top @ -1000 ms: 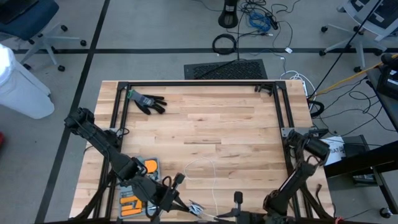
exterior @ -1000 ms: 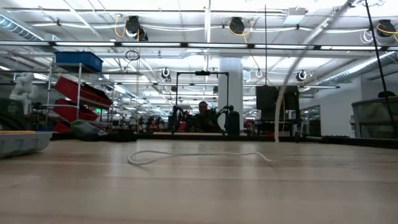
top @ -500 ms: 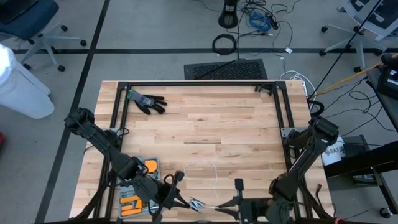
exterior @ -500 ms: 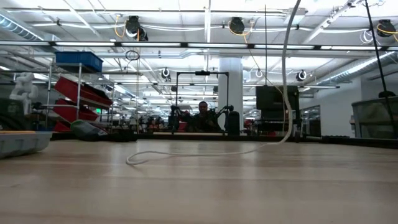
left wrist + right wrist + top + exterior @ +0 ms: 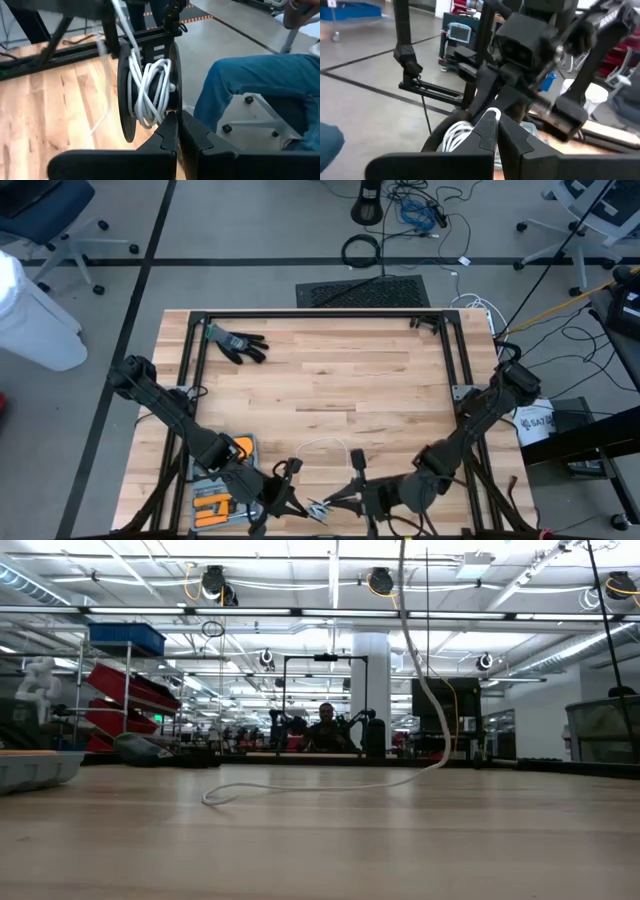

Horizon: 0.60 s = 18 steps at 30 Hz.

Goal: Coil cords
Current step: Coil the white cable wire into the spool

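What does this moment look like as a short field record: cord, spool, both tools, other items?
cord: white cord, a loose loop on the table, one strand rising off it in the low view
spool: black spool, white cord partly wound on it
left tool: left tool shut on the spool's rim, near table edge
right tool: right tool shut on the cord, close to the spool
other items: black glove at far left of table; orange-and-black item by left arm
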Tool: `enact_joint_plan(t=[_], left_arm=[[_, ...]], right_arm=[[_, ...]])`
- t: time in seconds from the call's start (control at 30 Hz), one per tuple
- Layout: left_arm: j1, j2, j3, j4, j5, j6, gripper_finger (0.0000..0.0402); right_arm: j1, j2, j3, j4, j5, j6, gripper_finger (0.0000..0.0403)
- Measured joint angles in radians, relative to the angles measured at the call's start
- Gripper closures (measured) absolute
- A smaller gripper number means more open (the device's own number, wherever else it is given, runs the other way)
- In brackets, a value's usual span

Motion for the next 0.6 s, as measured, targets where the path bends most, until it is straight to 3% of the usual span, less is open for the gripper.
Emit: enact_joint_plan(t=[0.23,0.6], left_arm=[[0.004,0.012,0.000,0.035,0.006,-0.008,0.0395],[0.006,0.013,0.000,0.098,0.036,0.057,0.0395]], right_arm=[[-0.076,0.001,0.025,-0.027,-0.166,-0.026,0.0403],[-0.159,0.001,0.026,-0.031,-0.340,0.016,0.0400]])
